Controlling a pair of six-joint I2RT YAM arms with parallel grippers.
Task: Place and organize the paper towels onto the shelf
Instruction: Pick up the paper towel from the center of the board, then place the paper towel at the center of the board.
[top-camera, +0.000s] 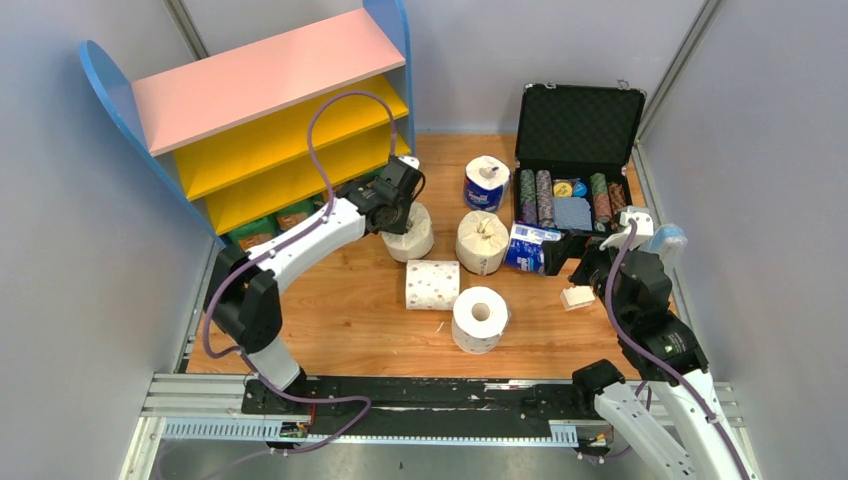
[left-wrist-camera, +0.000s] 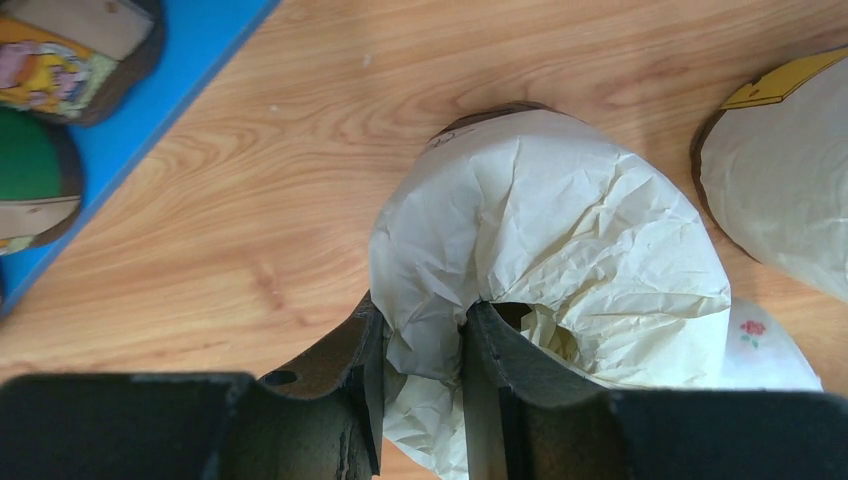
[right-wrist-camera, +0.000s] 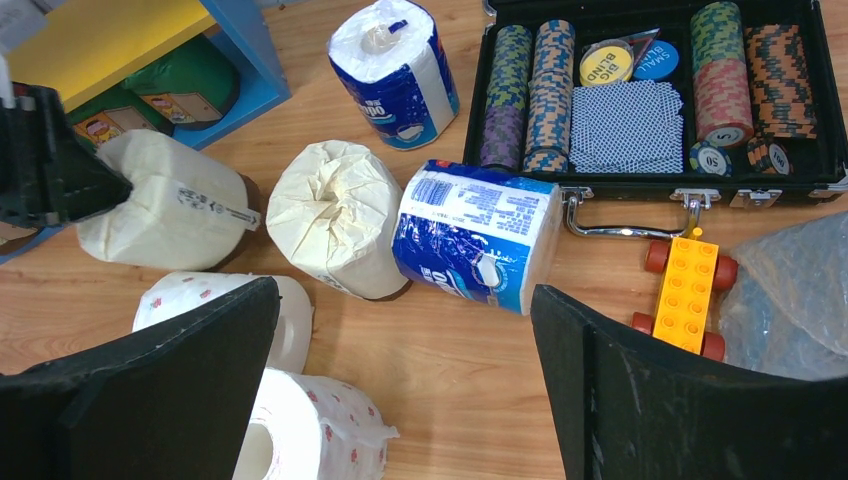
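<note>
My left gripper (top-camera: 400, 205) (left-wrist-camera: 425, 350) is shut on the crumpled top wrap of a cream-wrapped paper towel roll (top-camera: 411, 240) (left-wrist-camera: 560, 240) standing on the table in front of the shelf (top-camera: 260, 75). A second cream roll (top-camera: 482, 242) stands to its right. Two white flower-printed rolls (top-camera: 432, 284) (top-camera: 479, 319) lie nearer. One blue-white roll (top-camera: 486, 182) stands upright and another (right-wrist-camera: 478, 235) lies on its side. Green-wrapped rolls (top-camera: 255, 230) sit on the shelf's bottom tier. My right gripper (top-camera: 578, 262) (right-wrist-camera: 405, 310) hangs open and empty above the table near the lying blue roll.
An open black case (top-camera: 575, 130) with poker chips and cards stands at the back right. A yellow toy brick car (right-wrist-camera: 685, 295) and a clear plastic bag (right-wrist-camera: 790, 290) lie beside my right arm. Grey walls close in both sides.
</note>
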